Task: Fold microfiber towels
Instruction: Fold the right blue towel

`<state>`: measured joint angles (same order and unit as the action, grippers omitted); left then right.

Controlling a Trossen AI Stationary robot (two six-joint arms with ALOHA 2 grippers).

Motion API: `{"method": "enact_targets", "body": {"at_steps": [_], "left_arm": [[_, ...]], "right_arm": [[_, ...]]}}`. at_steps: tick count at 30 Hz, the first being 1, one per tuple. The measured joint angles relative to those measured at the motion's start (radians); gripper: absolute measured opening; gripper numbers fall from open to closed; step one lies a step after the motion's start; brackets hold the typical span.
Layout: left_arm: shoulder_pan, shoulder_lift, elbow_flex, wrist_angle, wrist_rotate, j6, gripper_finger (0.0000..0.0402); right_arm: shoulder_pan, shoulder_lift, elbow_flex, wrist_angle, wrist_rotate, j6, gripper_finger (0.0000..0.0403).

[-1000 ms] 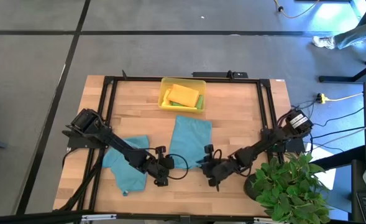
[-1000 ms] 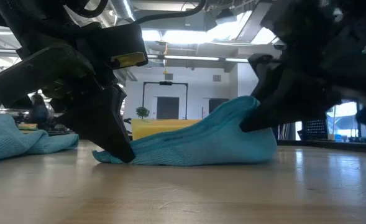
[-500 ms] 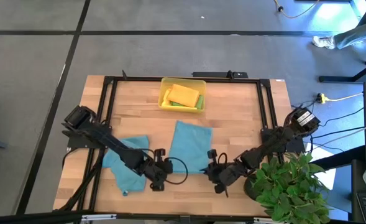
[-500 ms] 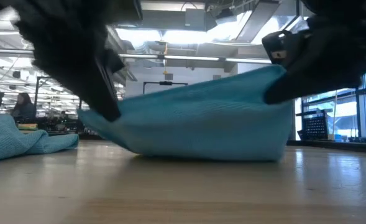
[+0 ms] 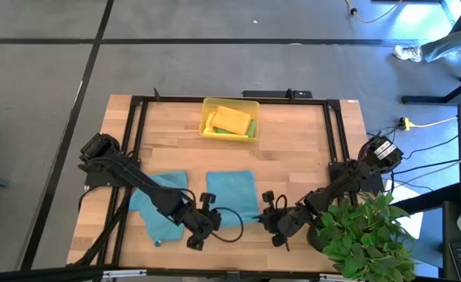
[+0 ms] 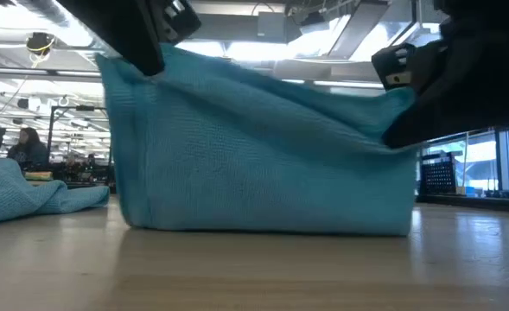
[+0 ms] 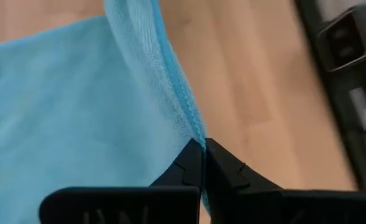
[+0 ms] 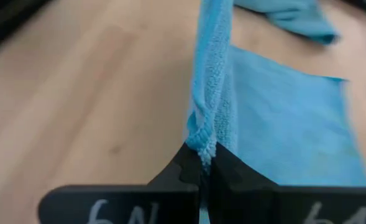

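Holding the teal towel (image 5: 232, 190) by its two near corners, you had it lifted off the near middle of the tabletop (image 5: 293, 157), its far part still lying flat on the wood. The left gripper (image 5: 207, 207) had its jaws pressed together on the near left corner, and the left wrist view showed the hemmed edge of the cloth running straight into the closed tips. The right gripper (image 5: 270, 210) had its jaws pinched on the near right corner in the same way. In the low view the cloth hung between the two grips as a slack sheet, sagging along its top edge and standing on the wood at its foot.

That sag told you how it would handle: light, limp and fuzzy, with no stiffness of its own, so it would drape wherever you led it and should not slip from a corner pinch. Taking it at the stitched hem, right at the corners, looked the sound choice, since a grip farther in would likely bunch the pile.

A second teal towel (image 5: 158, 205) lay crumpled just left of the held one, under the left arm. The yellow tray (image 5: 207, 117) sat at the far middle of the tabletop with a yellow-orange towel (image 5: 232, 119) in it and a strip of green (image 5: 253, 130) at its right edge.

No brand, label or writing could be read on the towels or the tray.
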<state>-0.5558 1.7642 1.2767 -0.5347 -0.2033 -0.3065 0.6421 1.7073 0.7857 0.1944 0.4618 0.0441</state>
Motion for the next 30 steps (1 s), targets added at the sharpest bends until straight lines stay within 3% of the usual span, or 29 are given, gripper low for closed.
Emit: {"method": "enact_targets", "body": {"at_steps": [7, 19, 27, 30], "left_arm": [[0.11, 0.0, -0.013, -0.158, -0.017, 0.029, 0.0], [0.294, 0.0, -0.097, -0.16, 0.015, 0.159, 0.0], [0.404, 0.0, -0.161, -0.11, 0.012, 0.213, 0.0], [0.436, 0.0, -0.161, -0.089, 0.016, 0.237, 0.0]], "right_arm": [[-0.079, -0.001, -0.001, -0.014, 0.086, 0.024, 0.0002], [-0.261, -0.002, -0.033, -0.039, 0.114, 0.103, 0.0002], [-0.352, -0.002, -0.135, 0.117, 0.11, 0.165, 0.0001], [-0.393, -0.002, -0.165, 0.159, 0.063, 0.169, 0.0002]]}}
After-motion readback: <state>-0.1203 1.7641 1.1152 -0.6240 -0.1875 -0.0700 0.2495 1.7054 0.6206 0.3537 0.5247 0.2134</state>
